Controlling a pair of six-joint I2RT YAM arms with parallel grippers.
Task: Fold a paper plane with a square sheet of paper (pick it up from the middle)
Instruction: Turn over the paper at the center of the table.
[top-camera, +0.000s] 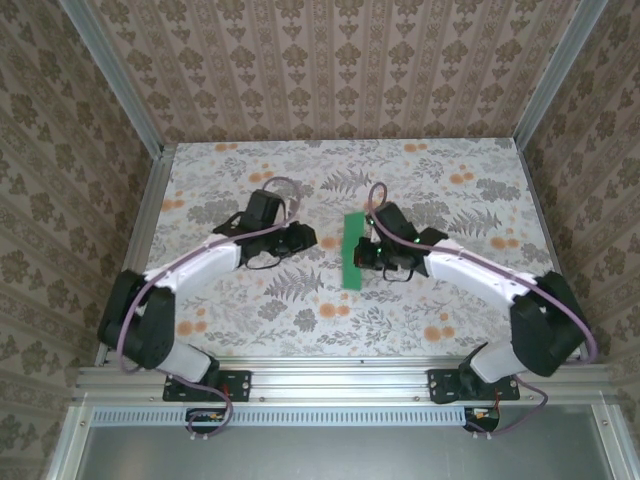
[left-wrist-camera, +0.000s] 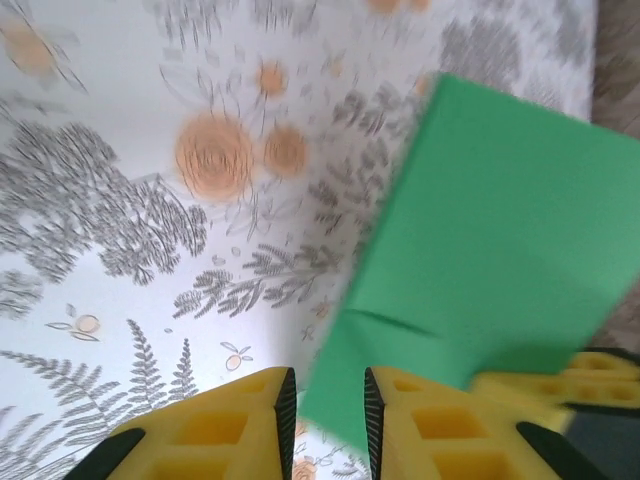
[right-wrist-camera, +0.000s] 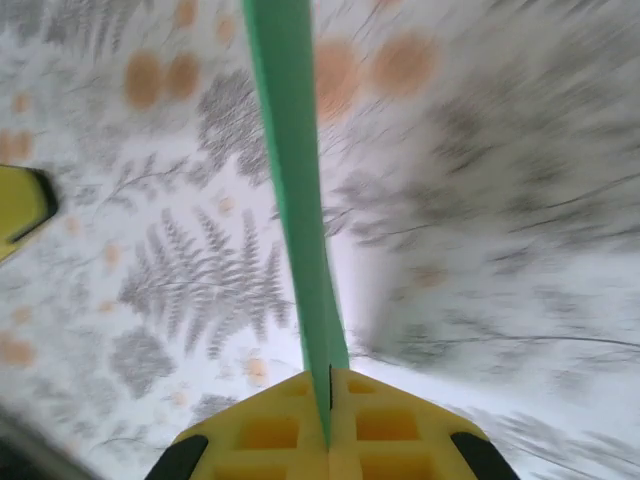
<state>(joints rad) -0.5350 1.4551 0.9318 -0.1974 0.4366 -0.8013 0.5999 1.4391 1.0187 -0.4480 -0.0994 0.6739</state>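
The right tool (right-wrist-camera: 330, 372) is clamped tight on the folded green sheet of paper (right-wrist-camera: 290, 150), which runs edge-on from its fingertips toward 12 o'clock. The left tool (left-wrist-camera: 327, 378) stands narrowly parted, with nothing in the gap. Seen from above, the sheet is a slim strip near the middle of the floral tabletop (top-camera: 450, 310), with the right tool at its 3 o'clock and the left tool near its 9 o'clock.
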